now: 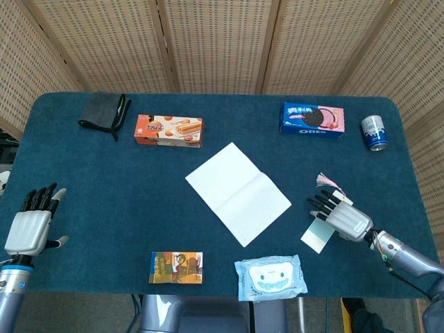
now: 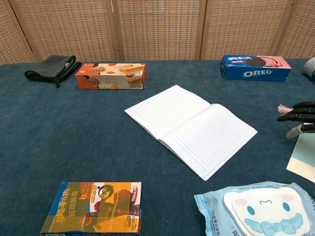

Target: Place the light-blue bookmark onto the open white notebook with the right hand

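Now right hand (image 1: pixel 345 220) over bookmark (image 1: pixel 317 236), notebook (image 1: pixel 238 192) beside

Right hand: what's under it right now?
Under the right hand lies the bookmark; its light-blue near end sticks out on the table, and its pink tassel shows beyond the fingertips. The middle is covered, so any grip can't be seen.

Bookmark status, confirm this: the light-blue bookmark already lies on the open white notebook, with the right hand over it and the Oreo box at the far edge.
Not right. The light-blue bookmark is not on the open white notebook; it lies on the table to the notebook's right, clear of it, as the head view shows. The right hand is over it, and the Oreo box is at the far edge.
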Motion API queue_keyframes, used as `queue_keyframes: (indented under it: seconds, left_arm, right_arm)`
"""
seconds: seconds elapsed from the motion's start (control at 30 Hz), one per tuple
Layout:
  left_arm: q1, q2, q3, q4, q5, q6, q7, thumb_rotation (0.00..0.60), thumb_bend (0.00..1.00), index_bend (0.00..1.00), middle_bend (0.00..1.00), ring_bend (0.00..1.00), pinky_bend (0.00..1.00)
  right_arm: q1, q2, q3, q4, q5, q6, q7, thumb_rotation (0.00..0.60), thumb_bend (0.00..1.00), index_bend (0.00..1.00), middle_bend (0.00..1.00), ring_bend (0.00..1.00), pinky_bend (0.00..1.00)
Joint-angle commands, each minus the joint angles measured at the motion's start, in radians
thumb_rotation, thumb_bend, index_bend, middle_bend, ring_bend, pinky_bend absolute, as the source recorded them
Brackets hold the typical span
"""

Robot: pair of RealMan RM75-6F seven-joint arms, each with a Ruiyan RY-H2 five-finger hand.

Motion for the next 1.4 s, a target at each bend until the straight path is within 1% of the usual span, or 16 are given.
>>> queue_keyframes:
  seconds: [0.03,0.27,0.57,0.7,0.83,0.9,1.03,1.13,1.27,1.4]
  left_arm:
    - [-0.001,0.0,0.001,0.001,-0.001,-0.001,-0.001,0.6,0.0,0.0,0.0,0.0,0.0]
    - [0.002,0.002,0.004,0.002,0.002,0.007,-0.008,0.6,0.0,0.0,0.0,0.0,0.0]
    - [0.002,-0.001,0.008,0.012,-0.001,0.008,-0.012,0.6,0.0,0.0,0.0,0.0,0.0]
    - [0.002,-0.001,0.009,0.01,0.001,0.01,-0.01,0.6,0.0,0.0,0.0,0.0,0.0]
    - [0.001,-0.002,0.009,0.011,-0.002,0.009,-0.009,0.6,0.0,0.0,0.0,0.0,0.0]
    - [0.0,-0.003,0.01,0.012,-0.002,0.009,-0.008,0.6,0.0,0.0,0.0,0.0,0.0]
    - [0.0,-0.003,0.011,0.012,-0.002,0.009,-0.008,0.6,0.0,0.0,0.0,0.0,0.0]
    - [-0.001,-0.002,0.011,0.01,-0.002,0.009,-0.008,0.6,0.0,0.0,0.0,0.0,0.0]
    - [0.0,0.0,0.012,0.01,0.0,0.011,-0.012,0.6,0.0,0.0,0.0,0.0,0.0]
    - [0.001,0.002,0.014,0.011,0.0,0.012,-0.017,0.6,0.0,0.0,0.0,0.0,0.0]
  right_arm:
    - [-0.002,-0.008,-0.007,0.011,0.004,0.001,0.003,0.6,0.0,0.2,0.0,0.0,0.0]
    - [-0.002,-0.023,-0.024,0.039,0.006,0.006,-0.02,0.6,0.0,0.2,0.0,0.0,0.0]
    - [-0.007,-0.044,-0.037,0.06,0.012,0.013,-0.036,0.6,0.0,0.23,0.0,0.0,0.0]
    - [-0.006,-0.048,-0.04,0.062,0.018,0.01,-0.038,0.6,0.0,0.29,0.0,0.0,0.0]
    - [-0.007,-0.049,-0.04,0.063,0.026,0.015,-0.041,0.6,0.01,0.41,0.0,0.0,0.0]
    - [-0.009,-0.05,-0.039,0.063,0.03,0.022,-0.045,0.6,0.04,0.46,0.0,0.0,0.0]
    - [-0.011,-0.05,-0.035,0.063,0.036,0.04,-0.057,0.6,0.16,0.52,0.0,0.0,0.0]
    - [-0.011,-0.048,-0.031,0.06,0.041,0.059,-0.069,0.6,0.24,0.54,0.0,0.0,0.0]
    - [-0.007,-0.039,-0.03,0.046,0.045,0.076,-0.08,0.6,0.26,0.55,0.0,0.0,0.0]
    - [0.003,-0.016,-0.014,0.021,0.057,0.113,-0.092,0.6,0.26,0.55,0.0,0.0,0.0]
